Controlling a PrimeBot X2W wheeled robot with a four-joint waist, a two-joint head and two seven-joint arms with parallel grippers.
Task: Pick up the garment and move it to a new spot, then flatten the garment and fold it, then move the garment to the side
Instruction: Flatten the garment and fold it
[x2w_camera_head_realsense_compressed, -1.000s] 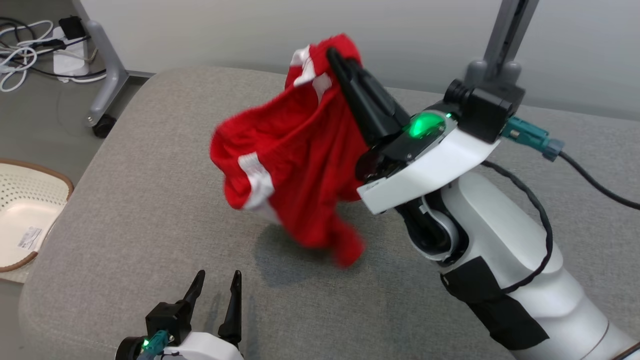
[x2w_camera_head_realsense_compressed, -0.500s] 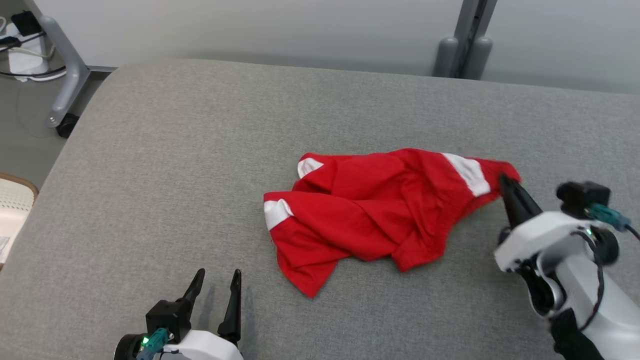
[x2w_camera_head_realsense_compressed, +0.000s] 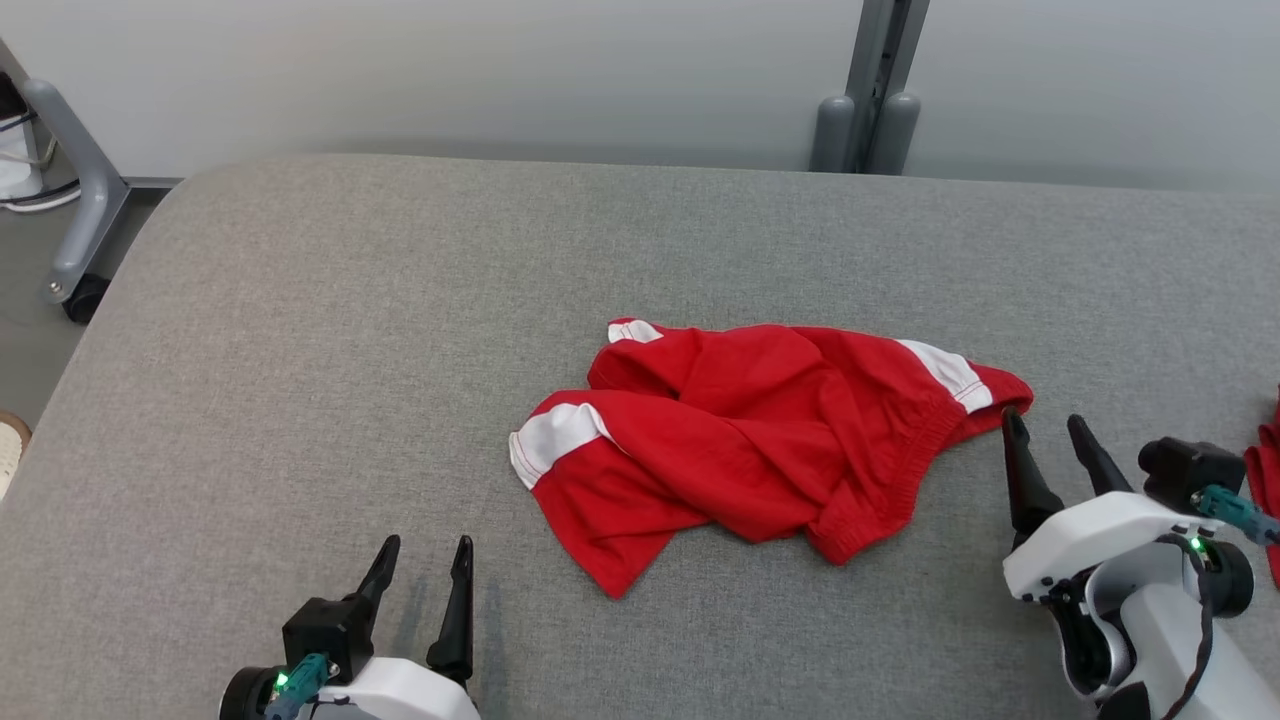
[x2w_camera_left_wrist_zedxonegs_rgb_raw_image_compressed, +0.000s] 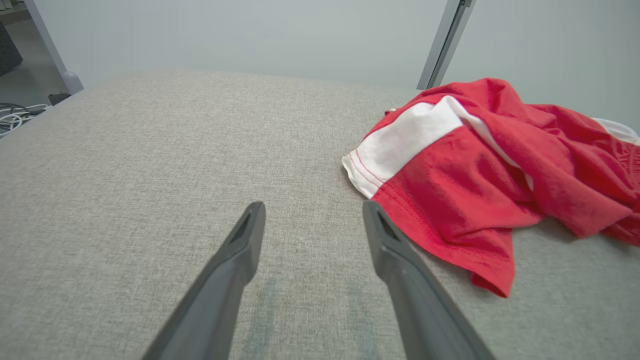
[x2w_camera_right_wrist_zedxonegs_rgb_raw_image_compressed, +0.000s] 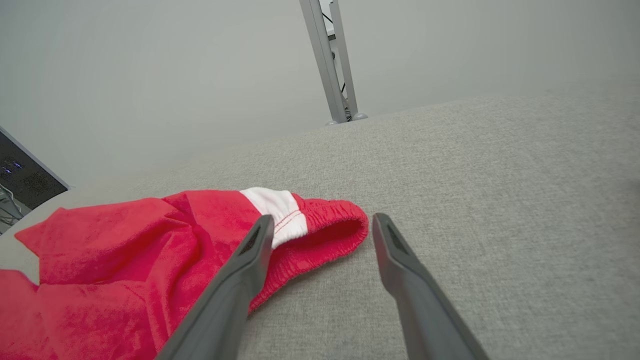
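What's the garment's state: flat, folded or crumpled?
Crumpled. The garment lies on the grey cushion in twisted, overlapping layers, neither spread flat nor neatly folded.

The grey padded surface (x2w_camera_head_realsense_compressed: 300, 350) is being viewed from above by the head camera, tilted forward and down. The red garment (x2w_camera_head_realsense_compressed: 740, 450) at that frame's centre is also being caught, low and close, by both wrist cameras: at the left wrist frame's right, at the right wrist frame's lower left.
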